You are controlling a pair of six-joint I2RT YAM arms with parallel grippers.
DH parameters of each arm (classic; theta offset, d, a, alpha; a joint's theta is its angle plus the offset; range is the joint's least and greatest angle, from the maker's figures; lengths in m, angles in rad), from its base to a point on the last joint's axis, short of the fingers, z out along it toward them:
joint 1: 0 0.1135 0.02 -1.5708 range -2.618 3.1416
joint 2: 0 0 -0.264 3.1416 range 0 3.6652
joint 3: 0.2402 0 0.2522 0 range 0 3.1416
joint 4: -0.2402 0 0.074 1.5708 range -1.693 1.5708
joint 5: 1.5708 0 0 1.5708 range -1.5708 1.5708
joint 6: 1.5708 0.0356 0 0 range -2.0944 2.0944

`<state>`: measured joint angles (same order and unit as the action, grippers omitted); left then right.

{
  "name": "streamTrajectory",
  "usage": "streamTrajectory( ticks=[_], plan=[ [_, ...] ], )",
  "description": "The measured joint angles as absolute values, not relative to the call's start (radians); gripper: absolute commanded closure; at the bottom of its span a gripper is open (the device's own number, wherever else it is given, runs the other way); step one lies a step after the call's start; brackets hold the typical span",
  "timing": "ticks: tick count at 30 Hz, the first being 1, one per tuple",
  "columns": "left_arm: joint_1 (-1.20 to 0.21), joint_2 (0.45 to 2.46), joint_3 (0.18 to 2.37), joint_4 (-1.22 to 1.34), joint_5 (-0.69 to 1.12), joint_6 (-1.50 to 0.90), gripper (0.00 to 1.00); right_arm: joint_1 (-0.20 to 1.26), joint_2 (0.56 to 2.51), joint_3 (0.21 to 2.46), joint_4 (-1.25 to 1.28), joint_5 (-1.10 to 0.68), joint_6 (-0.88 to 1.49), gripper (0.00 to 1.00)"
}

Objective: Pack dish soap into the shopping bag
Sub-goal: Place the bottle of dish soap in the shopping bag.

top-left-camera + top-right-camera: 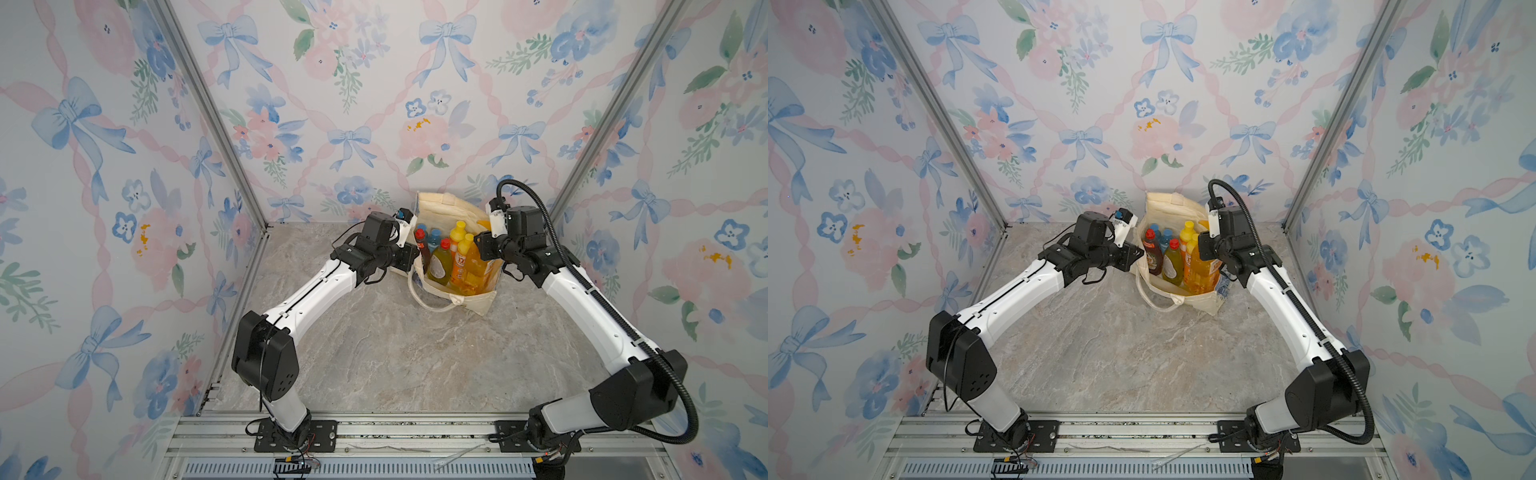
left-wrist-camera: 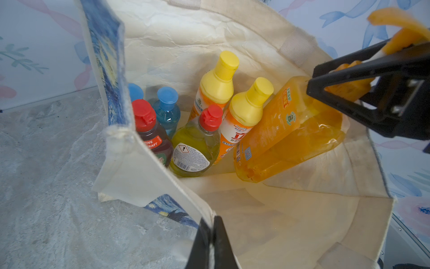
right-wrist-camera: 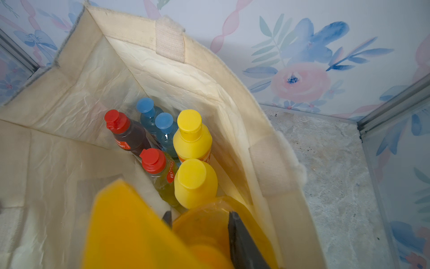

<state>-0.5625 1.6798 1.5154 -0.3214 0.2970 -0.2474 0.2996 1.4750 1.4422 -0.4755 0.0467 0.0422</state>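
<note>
- Both top views: shopping bag (image 1: 478,301), cream canvas, stands open at the back of the worktop (image 1: 395,353), with an arm at either side of it.
- Left wrist view: dish soap bottle (image 2: 286,130), clear orange with a pump top, hangs tilted inside the bag. Right gripper (image 2: 311,80): jaws clamped on the bottle's neck. Left gripper (image 2: 210,233): jaws together, pinching the bag's rim. A blue-and-yellow print shows on the bag's outside.
- Right wrist view: six capped bottles (image 3: 193,139) stand upright below. The held bottle is judged full, weighty and slick-walled, so the neck under the pump is the firm hold. The bag is soft and likely sags unless its rim is held.

floral wallpaper walls (image 1: 374,104), grey marbled tabletop (image 1: 395,353)
</note>
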Motion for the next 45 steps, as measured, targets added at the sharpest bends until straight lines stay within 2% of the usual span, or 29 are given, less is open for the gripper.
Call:
streamTrajectory(
  ticks=[10,21,45],
  plan=[
    [-0.562,1.68,1.515,-0.324,0.297,-0.247,1.0,0.298,1.552,1.533,-0.598,0.015,-0.025,1.0],
    [-0.562,1.68,1.516,-0.324,0.297,-0.265,1.0,0.295,1.587,1.558,-0.623,0.124,-0.09,1.0],
    [-0.561,1.691,1.541,-0.325,0.297,-0.274,1.0,0.267,1.561,1.373,-0.41,0.12,-0.03,1.0]
  ],
)
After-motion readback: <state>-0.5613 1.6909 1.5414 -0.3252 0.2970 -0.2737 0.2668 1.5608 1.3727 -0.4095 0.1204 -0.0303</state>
